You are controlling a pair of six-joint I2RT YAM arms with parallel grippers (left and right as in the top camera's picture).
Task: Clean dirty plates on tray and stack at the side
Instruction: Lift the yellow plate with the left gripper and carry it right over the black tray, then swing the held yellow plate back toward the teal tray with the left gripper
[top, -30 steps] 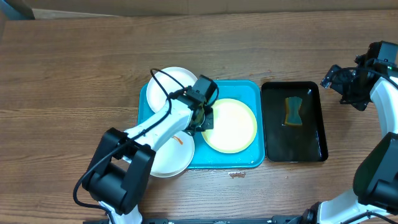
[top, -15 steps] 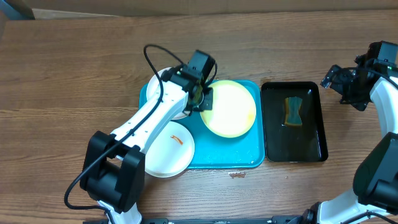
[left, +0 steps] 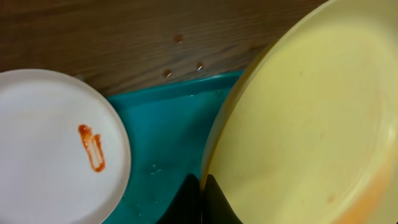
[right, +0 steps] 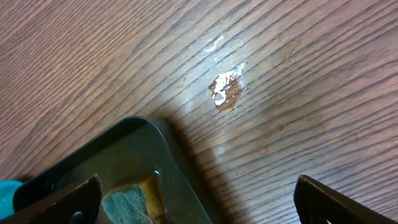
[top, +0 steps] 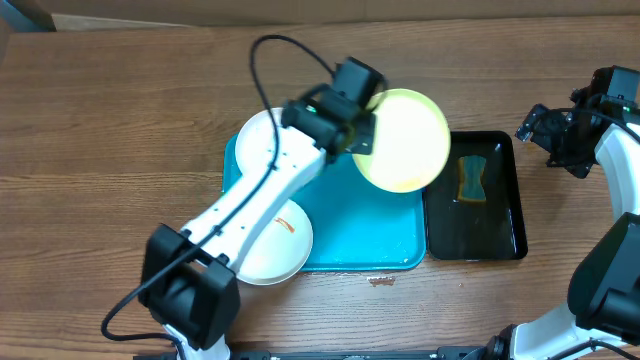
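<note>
Because the round, shallow, yellow-green rimmed plate (top: 408,140) is carried by one edge only, treat it as a stiff, light shell that can swing about the pinch point. Its surface looks smooth and glossy, so judge it slippery, and more so if sauce or water reaches the rim. The rim is the only practical place to take hold, with one finger above and one below, as far in as the lip allows.

The plate hangs tilted above the far right corner of the large turquoise rectangular plastic tray (top: 370,235), clear of the tray floor and partly over the tray's right edge. The left gripper (top: 358,135) is closed tight on the plate's rim on the side nearest the tray centre.

Two white round plates remain on the left side of the tray: one at the far left (top: 262,150), one at the near left (top: 285,250) bearing an orange-red smear (top: 286,223).

Just right of the tray lies a narrow black tray (top: 480,235) holding a sponge (top: 470,178). Right of that, well apart from the tray, the right gripper (right: 196,202) waits with jaws fully spread and empty.
</note>
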